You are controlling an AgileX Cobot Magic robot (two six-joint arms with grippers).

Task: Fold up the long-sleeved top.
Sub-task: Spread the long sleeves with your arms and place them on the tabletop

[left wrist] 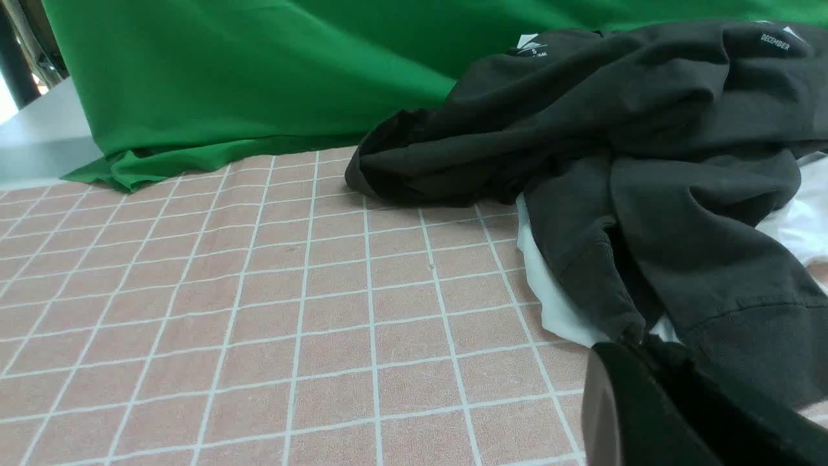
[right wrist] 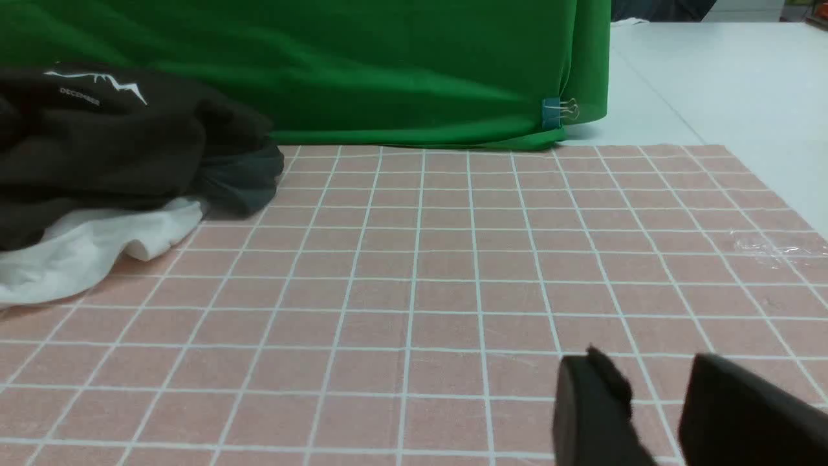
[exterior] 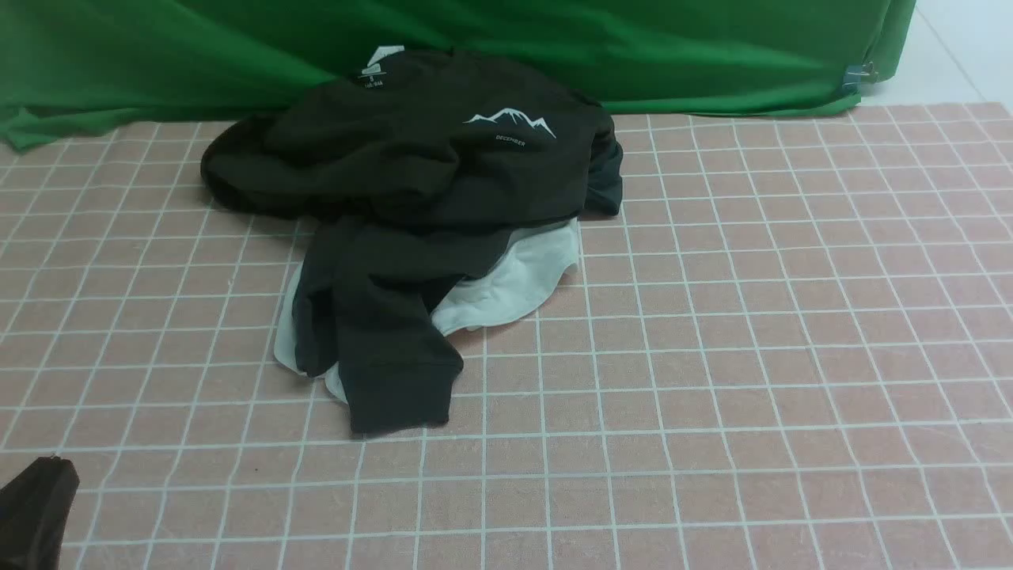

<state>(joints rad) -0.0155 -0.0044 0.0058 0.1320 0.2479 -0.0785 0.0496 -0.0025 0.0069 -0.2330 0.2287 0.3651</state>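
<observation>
A green backdrop (exterior: 237,55) is hung beyond both grippers; a pink gridded mat (exterior: 752,317) is spread beneath them; the long-sleeved top (exterior: 411,158) is heaped on the mat, ahead and to the right of the left gripper (left wrist: 631,353), its ribbed cuff (exterior: 404,396) lying nearest to that gripper; a white garment (exterior: 514,285) is pinned under the top; the left gripper is pressed together on nothing; the right gripper (right wrist: 650,378) is seen spread and empty, well apart from the top.

left pincer (left wrist: 637,349) closed, raised; right pincer (right wrist: 647,372) jaws apart, holding nothing.
</observation>
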